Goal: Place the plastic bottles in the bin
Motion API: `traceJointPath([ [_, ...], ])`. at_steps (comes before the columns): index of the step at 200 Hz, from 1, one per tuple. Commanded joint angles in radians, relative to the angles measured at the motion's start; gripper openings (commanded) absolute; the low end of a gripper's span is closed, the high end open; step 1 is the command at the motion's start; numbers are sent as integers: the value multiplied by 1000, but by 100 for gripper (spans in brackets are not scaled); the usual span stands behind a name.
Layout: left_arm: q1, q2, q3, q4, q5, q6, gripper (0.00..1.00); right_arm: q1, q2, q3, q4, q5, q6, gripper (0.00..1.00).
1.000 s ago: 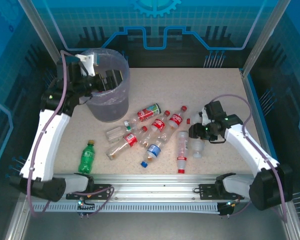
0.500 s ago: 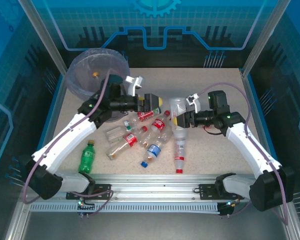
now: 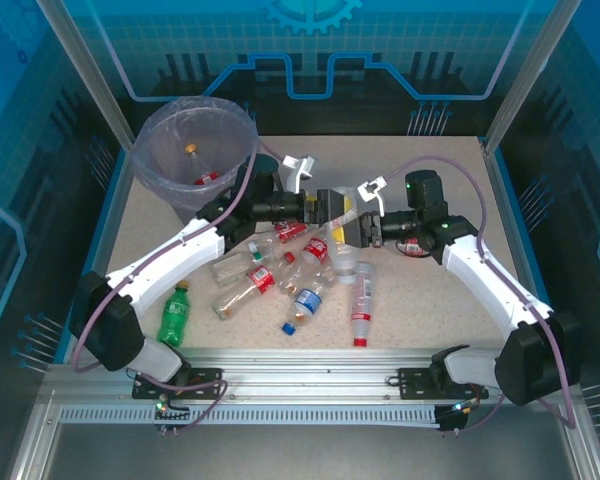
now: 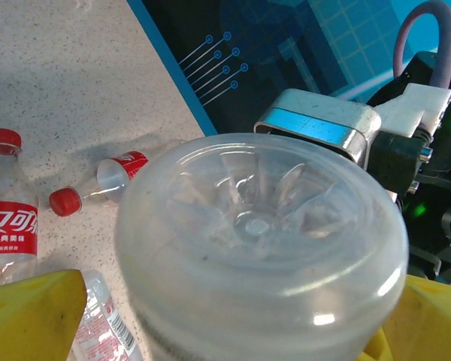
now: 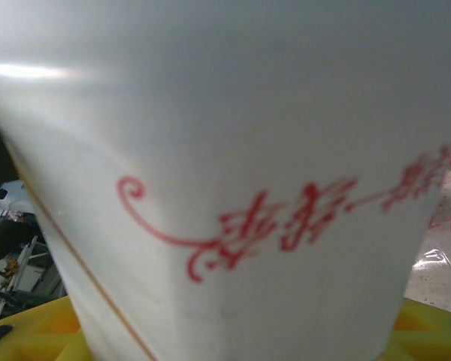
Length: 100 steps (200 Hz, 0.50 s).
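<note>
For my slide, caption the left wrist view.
Open left gripper flanks a clear plastic bottle, base-first; red-capped bottles behind.

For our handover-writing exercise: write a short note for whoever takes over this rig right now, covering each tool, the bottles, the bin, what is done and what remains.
Left tool: open, fingers either side of the base of a clear bottle.
Right tool: shut on that bottle, held above the table.
Bin: back left; done so far, at least two bottles inside.
Remaining: the held bottle, plus several on the table, including the green bottle and blue-labelled bottle.
</note>
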Motion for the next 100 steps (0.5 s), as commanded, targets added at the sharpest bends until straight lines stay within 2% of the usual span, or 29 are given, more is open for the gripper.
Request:
traceJointPath([
  [1, -13, 27, 20, 51, 20, -21, 95, 18, 18, 21, 70, -46, 32, 49],
  [36, -12, 33, 35, 27, 4, -5, 74, 18, 30, 28, 69, -46, 29, 49],
  [48, -13, 33, 45, 10, -2, 4, 71, 16, 32, 31, 67, -45, 27, 51],
  [69, -10, 33, 72, -22, -11, 24, 68, 11, 34, 47, 44, -41, 14, 65],
  [100, 22, 31, 132, -83, -20, 51, 63, -40, 5, 97, -81, -22, -42, 89],
])
